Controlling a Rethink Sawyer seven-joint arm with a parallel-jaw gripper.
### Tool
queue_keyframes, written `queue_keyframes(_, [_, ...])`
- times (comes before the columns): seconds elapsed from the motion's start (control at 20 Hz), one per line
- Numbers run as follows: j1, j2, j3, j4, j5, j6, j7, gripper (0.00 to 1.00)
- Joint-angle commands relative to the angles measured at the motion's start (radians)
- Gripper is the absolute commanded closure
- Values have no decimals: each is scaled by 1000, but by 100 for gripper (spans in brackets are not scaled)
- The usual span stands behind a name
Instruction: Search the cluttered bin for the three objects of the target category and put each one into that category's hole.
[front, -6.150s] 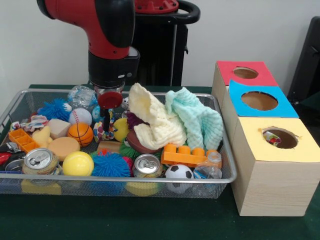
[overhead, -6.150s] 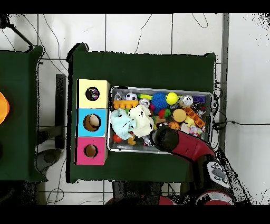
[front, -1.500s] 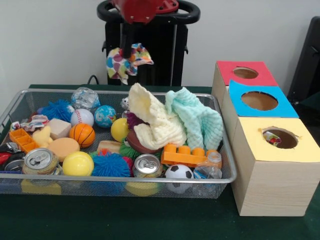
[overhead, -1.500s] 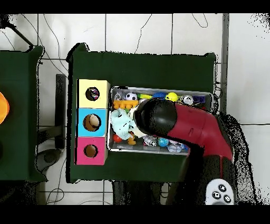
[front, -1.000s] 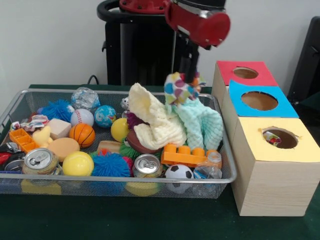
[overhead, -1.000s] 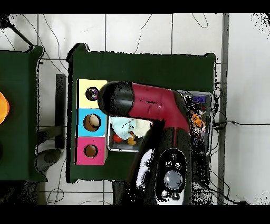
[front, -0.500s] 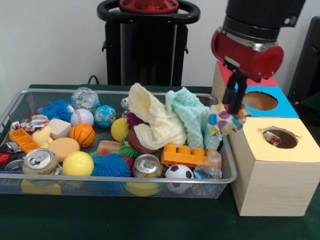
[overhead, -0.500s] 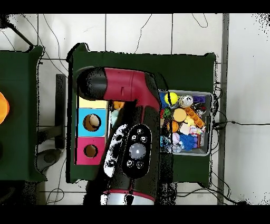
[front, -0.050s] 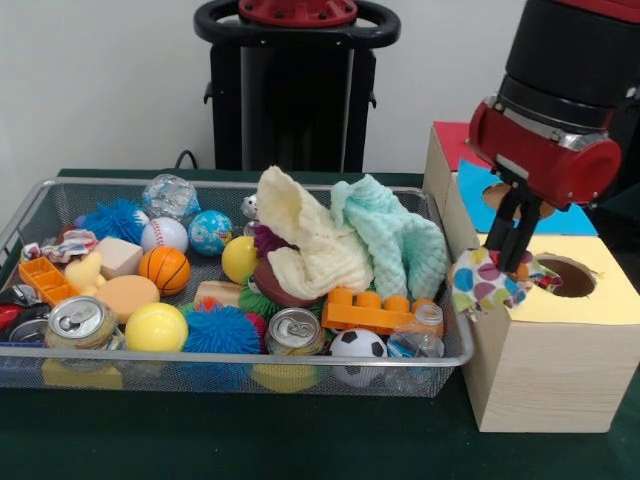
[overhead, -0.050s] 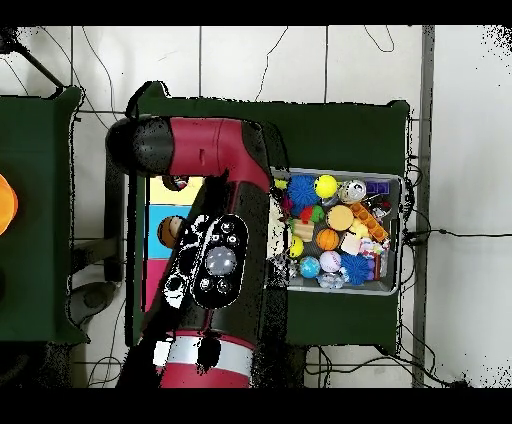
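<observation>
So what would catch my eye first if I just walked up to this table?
Probably the big red and black arm, its gripper holding a polka-dot cloth over the near corner of the yellow-topped box, beside its round hole. Next, the wire bin to the left of the boxes, crammed with balls, cans, blocks and two crumpled cloths, one cream and one mint green.

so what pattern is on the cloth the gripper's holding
White with multicoloured polka dots; the cloth shows best in the front view.
</observation>
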Motion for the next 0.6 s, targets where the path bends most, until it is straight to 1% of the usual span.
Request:
queue_keyframes(0.05, [26, 48, -40, -43, 42, 128, 293, 100])
queue_keyframes(0.2, [45, 45, -53, -13, 54, 102, 299, 100])
queue_keyframes(0.6, [119, 29, -107, 71, 93, 72, 334, 100])
